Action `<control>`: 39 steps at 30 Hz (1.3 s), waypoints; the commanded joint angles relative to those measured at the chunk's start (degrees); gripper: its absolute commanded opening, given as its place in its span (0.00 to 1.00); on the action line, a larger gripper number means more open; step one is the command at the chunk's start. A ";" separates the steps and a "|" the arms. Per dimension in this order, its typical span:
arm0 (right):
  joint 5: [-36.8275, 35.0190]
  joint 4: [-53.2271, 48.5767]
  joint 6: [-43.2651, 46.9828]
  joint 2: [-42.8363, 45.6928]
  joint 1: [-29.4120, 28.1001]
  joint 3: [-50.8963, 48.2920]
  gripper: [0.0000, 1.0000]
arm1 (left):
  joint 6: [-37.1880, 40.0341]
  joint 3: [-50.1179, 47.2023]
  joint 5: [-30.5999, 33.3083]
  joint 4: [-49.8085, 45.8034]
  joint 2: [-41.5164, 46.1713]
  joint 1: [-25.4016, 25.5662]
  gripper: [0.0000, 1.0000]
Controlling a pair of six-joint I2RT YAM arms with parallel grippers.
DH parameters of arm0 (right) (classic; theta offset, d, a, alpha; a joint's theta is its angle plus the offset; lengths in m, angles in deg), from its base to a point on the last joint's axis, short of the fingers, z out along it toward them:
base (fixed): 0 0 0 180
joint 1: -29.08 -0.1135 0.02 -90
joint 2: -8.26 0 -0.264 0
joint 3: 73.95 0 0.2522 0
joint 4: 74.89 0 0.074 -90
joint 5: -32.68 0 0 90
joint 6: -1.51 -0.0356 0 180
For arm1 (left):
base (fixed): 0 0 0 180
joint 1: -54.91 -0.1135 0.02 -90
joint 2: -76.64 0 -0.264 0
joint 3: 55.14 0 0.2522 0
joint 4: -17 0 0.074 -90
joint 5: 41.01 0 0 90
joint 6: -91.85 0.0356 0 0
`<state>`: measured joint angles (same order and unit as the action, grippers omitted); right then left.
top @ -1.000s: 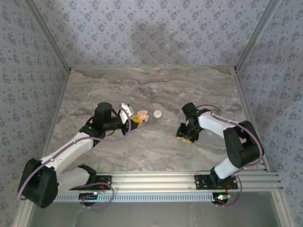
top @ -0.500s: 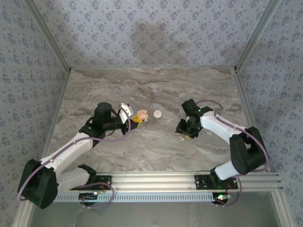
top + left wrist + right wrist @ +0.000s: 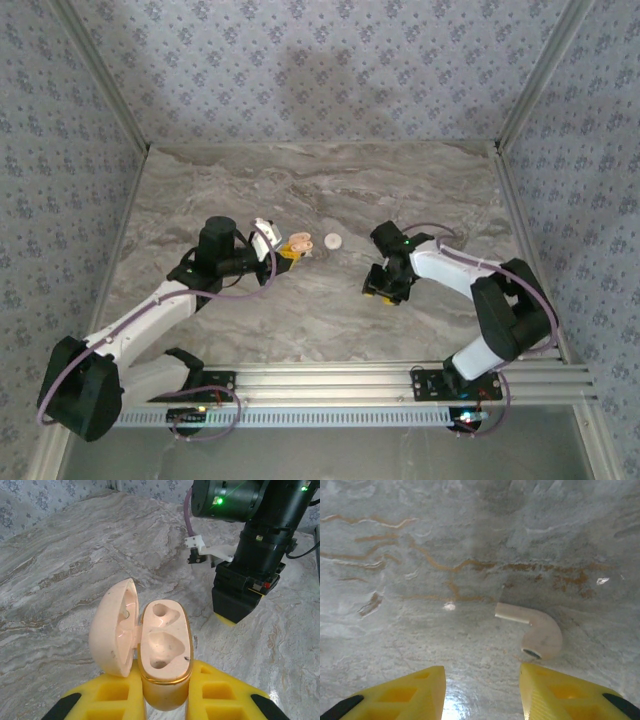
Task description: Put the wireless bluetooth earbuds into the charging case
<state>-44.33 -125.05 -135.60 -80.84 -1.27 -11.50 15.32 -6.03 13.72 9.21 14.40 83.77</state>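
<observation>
My left gripper (image 3: 165, 700) is shut on the charging case (image 3: 162, 650), a peach-cream shell held upright between the yellow fingers (image 3: 225, 692). Its lid (image 3: 114, 627) is swung open to the left and both sockets are empty. In the top view the case (image 3: 299, 245) sits at the left gripper's (image 3: 287, 253) tip, left of centre. One earbud (image 3: 536, 630), a pale curved stem with a round head, lies on the marble just ahead of my right gripper's right finger (image 3: 570, 695). The right gripper (image 3: 482, 692) is open, pointing down at the table, with nothing between its fingers. It hovers right of centre (image 3: 385, 290).
A small round white object (image 3: 333, 240) lies on the marble table (image 3: 250, 190) between the two grippers, just right of the case. The right arm's wrist (image 3: 250, 545) is well beyond the case, to the right. Patterned walls and metal posts bound the table.
The right gripper has shifted left toward the table's centre and swung round slightly. The left arm and the case have not moved.
</observation>
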 commanded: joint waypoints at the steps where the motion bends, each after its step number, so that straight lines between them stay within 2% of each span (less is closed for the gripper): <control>1: -0.71 -1.63 0.66 -1.89 0.53 1.54 0.45 | 0.15 1.39 -0.85 0.00 1.15 -0.29 0.15; 8: -3.30 -2.35 2.58 -2.64 2.40 2.55 0.45 | 0.41 1.65 -0.52 -0.62 1.24 -0.28 0.15; 20: -0.97 3.96 8.02 -6.08 6.26 5.93 0.45 | 0.69 1.65 0.26 -1.01 1.33 -0.31 0.15; 27: -6.51 -11.70 13.00 -5.01 6.24 12.86 0.47 | 1.03 1.74 0.81 -1.76 1.77 -0.38 0.15; 32: -8.06 -16.67 15.93 -5.87 6.09 16.18 0.46 | 0.94 1.91 0.41 -1.60 1.43 -0.37 0.15; 39: -9.91 -21.82 33.94 -11.10 4.05 22.27 0.47 | 1.20 2.26 0.55 -2.37 1.68 -0.37 0.15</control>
<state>-51.95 -141.49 -112.35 -89.86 3.76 7.95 15.50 -6.03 14.37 7.62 14.77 83.77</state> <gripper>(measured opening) 0.461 0.195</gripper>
